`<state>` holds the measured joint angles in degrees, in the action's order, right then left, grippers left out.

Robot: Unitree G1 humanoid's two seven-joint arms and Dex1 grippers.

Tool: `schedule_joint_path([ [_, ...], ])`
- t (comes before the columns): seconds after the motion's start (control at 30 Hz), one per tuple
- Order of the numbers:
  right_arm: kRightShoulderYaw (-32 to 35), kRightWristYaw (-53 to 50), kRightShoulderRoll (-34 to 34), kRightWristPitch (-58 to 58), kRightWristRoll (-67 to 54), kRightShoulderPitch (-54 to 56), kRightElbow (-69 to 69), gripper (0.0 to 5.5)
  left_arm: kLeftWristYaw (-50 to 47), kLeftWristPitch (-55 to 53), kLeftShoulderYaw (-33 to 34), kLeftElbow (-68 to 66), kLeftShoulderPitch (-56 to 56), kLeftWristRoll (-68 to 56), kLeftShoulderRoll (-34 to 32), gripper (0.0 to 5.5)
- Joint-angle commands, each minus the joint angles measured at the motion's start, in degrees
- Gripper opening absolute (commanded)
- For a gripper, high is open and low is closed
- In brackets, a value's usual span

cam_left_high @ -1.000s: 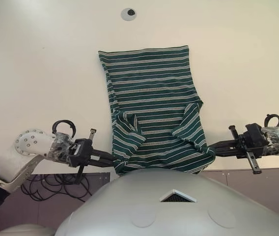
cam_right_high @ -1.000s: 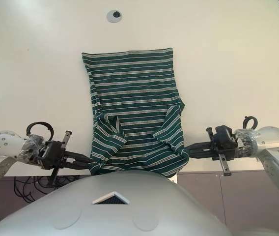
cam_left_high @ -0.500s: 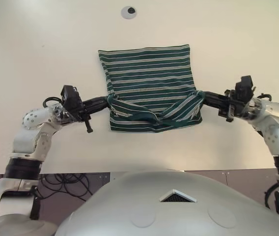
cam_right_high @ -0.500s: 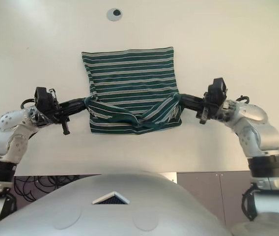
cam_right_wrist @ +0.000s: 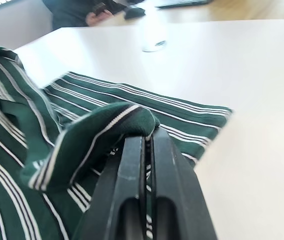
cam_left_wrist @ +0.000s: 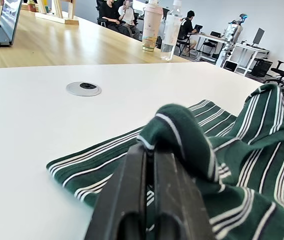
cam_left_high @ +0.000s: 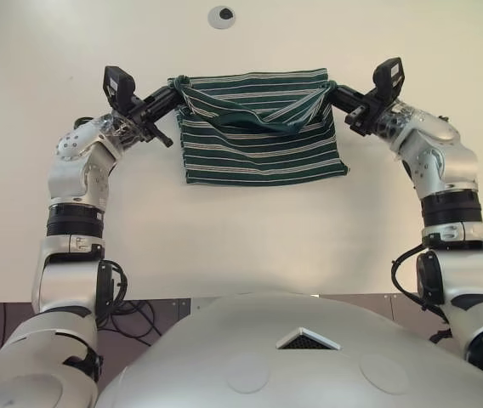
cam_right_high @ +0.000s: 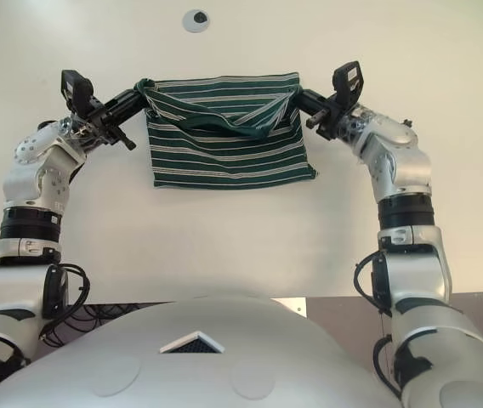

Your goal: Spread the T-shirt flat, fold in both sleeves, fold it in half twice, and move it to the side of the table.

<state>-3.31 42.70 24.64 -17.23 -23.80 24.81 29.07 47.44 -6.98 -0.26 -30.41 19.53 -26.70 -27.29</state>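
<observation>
T-shirt (cam_left_high: 263, 149) lies on the table (cam_left_high: 224, 229), sleeves apparently in, first half-fold almost laid: left gripper (cam_left_high: 176, 92) and right gripper (cam_left_high: 336, 91) each clamp a corner above its far edge; release, second fold and move remain.

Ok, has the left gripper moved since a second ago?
Yes. The left gripper, shut on the T-shirt, has swung from the near edge of the table toward the far side, now much closer to the round grommet.
</observation>
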Motion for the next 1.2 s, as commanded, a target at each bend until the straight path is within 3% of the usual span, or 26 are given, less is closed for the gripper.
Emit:
schedule_joint_path([
  [0.03,1.4,-2.0,-2.8,3.1,3.4,4.0,7.2,0.00,-2.3,-1.3,-0.2,-3.6,3.9,3.8,2.1,0.01],
  [0.13,3.2,-2.7,-3.9,4.7,4.5,7.2,13.5,0.00,-4.1,-1.5,0.6,-7.1,5.7,5.9,3.2,0.01],
  [0.27,6.5,-3.5,-5.7,6.4,4.5,12.4,22.8,0.72,-6.5,-1.8,1.9,-12.6,8.4,7.9,4.1,0.00],
  [0.57,19.7,-12.9,-9.6,5.6,-0.5,24.3,40.8,2.22,-11.3,-6.9,9.8,-27.9,18.9,6.2,5.8,1.49],
  [0.67,20.9,-14.0,-9.4,8.4,0.9,24.9,42.4,2.71,-10.8,-9.4,12.6,-31.8,21.2,5.0,5.8,1.91],
  [0.77,18.1,-7.8,-9.8,16.0,4.5,23.1,39.8,3.20,-7.8,-9.5,15.1,-31.4,21.5,3.4,5.8,2.26],
  [0.83,12.7,-2.8,-9.9,26.2,10.2,20.1,36.0,3.45,-4.1,-1.3,14.0,-25.8,18.4,4.7,6.3,2.26],
  [0.93,-0.8,-5.2,-6.5,42.5,26.8,15.0,32.9,3.45,2.6,17.3,5.5,-7.8,6.8,11.4,8.4,2.26],
  [1.0,-6.9,-9.3,-4.1,46.4,35.5,13.8,33.4,3.45,8.5,25.8,-0.5,1.3,-0.3,14.2,8.2,2.26],
  [1.1,-12.2,-13.9,-2.2,47.3,43.4,13.7,35.6,3.45,14.1,31.9,-8.1,6.8,-7.0,19.1,5.7,2.26],
  [1.2,-14.7,-14.4,-1.2,47.5,46.2,13.7,36.9,3.45,11.5,37.2,-13.1,4.2,-8.4,29.4,2.2,2.26],
])
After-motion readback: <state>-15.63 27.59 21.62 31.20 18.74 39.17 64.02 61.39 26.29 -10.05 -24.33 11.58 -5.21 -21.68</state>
